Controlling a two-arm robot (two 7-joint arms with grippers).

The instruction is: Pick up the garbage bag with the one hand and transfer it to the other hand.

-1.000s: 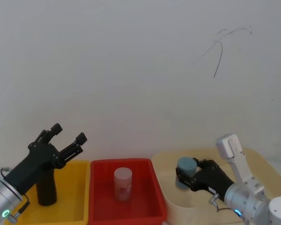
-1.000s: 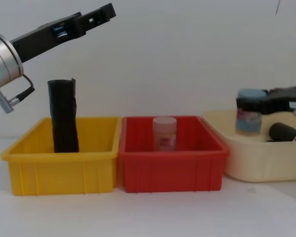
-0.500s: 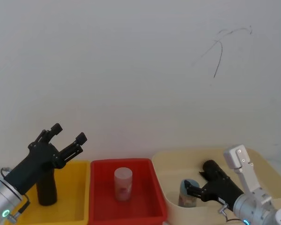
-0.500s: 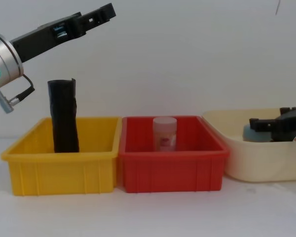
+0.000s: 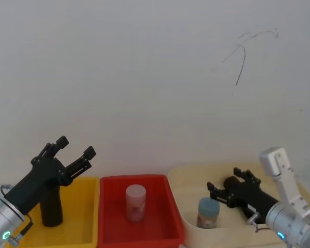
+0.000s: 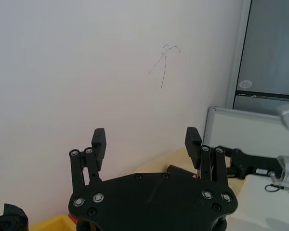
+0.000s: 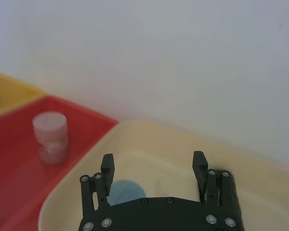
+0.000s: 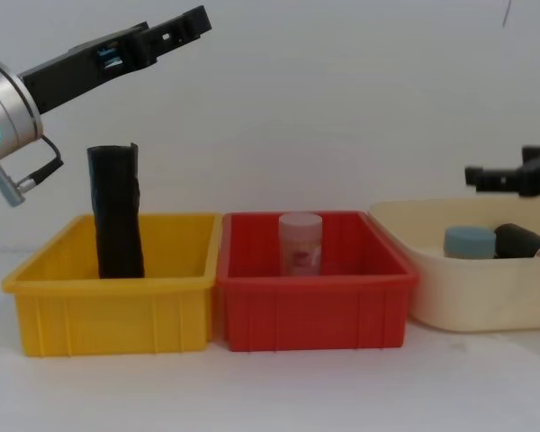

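The garbage bag (image 8: 515,240), a black roll with a small red-and-white label, lies in the cream tub (image 8: 450,288), partly behind its wall. My right gripper (image 8: 475,174) hovers open just above that tub, nothing between its fingers (image 7: 199,161); the head view has the right gripper (image 5: 225,179) over the tub's middle. Far to the left, my left gripper (image 5: 76,146) is held open and empty, high above the yellow bin (image 8: 117,315). Seen from its own wrist, the left gripper (image 6: 145,134) points at the wall.
A plain black roll (image 8: 117,211) stands upright in the yellow bin. A translucent jar (image 8: 300,241) stands in the red bin (image 8: 315,315) in the middle. A blue-capped bottle (image 8: 468,241) stands in the cream tub beside the garbage bag.
My right gripper lowered the blue-capped bottle into the cream tub, let go of it and rose, open. The left arm has not moved.
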